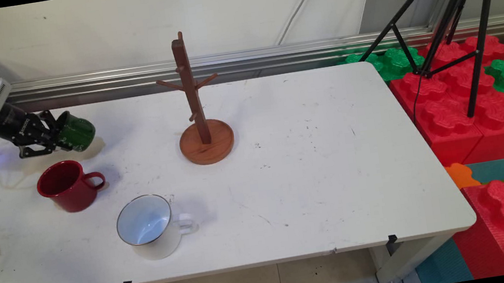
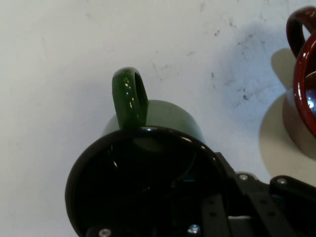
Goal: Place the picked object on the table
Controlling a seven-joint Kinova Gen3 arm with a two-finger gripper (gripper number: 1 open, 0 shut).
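My gripper (image 1: pixel 58 135) is shut on the rim of a green mug (image 1: pixel 77 131), holding it tilted on its side just above the table's far left part. In the hand view the green mug (image 2: pixel 148 163) fills the lower middle with its handle up, and one finger (image 2: pixel 217 197) reaches inside its dark mouth. A red mug (image 1: pixel 67 185) stands upright just in front of the held one, handle to the right; its edge shows in the hand view (image 2: pixel 305 84). A white enamel mug (image 1: pixel 148 226) stands nearer the front. A wooden mug tree (image 1: pixel 199 114) stands mid-table.
The white table (image 1: pixel 326 185) ends at the right beside red and green foam blocks (image 1: pixel 461 104). A black tripod (image 1: pixel 455 17) stands on them at the back right. A metal rail (image 1: pixel 270 56) runs along the wall behind the table.
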